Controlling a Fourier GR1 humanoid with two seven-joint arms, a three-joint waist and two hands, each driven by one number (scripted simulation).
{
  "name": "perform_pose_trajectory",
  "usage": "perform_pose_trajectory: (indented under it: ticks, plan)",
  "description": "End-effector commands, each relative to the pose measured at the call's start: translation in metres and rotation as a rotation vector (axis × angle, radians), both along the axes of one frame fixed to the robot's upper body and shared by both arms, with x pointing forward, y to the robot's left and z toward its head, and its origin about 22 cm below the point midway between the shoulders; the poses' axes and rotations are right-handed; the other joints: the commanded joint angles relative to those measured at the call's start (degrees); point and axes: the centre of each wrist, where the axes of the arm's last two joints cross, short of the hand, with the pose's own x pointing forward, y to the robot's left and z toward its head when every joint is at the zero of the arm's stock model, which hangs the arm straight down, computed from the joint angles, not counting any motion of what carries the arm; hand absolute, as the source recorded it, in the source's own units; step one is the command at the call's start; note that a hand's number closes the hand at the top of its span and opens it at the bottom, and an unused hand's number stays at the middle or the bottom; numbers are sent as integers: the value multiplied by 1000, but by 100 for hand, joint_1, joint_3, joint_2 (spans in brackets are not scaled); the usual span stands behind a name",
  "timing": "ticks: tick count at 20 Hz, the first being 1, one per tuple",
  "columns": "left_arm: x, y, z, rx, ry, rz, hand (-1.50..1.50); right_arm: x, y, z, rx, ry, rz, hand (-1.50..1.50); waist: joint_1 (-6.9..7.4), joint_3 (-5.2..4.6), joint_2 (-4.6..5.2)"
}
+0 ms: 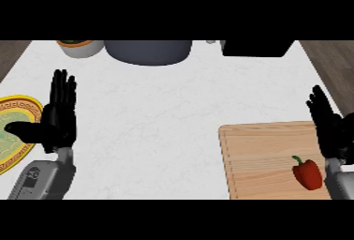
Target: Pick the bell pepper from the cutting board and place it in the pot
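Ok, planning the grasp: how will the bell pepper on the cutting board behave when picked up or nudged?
The bell pepper seems to lie on its side on the cutting board, so a nudge would probably roll it. Its rounded, smooth-looking skin may slip in a grasp. It likely keeps its shape.

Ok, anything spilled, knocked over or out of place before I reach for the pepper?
Nothing stands out. The bell pepper rests on the cutting board beside the right hand, the pot sits at the far edge of the counter, and no spill shows.
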Motion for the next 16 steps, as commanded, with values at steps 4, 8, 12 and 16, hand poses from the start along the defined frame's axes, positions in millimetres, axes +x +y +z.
perform_pose_trajectory:
  ticks: [4, 8, 12, 16]
  plan:
    - [-47, 42, -31, 220, 209, 1, 0, -54, -79, 4, -40, 122, -125, 150, -85, 231, 284]
    - [-55, 73, -39, 293, 364, 19, 0, -77, -144, 46, -701, 57, -187, -150, -371, 204, 313]
    - [-69, 88, -38, 295, 424, -12, 0, -127, -123, -7, -707, -162, -173, -150, -248, 239, 280]
    - [-67, 67, -8, 324, 402, -39, 0, -172, -125, -3, -656, -169, -157, -150, -57, 226, 315]
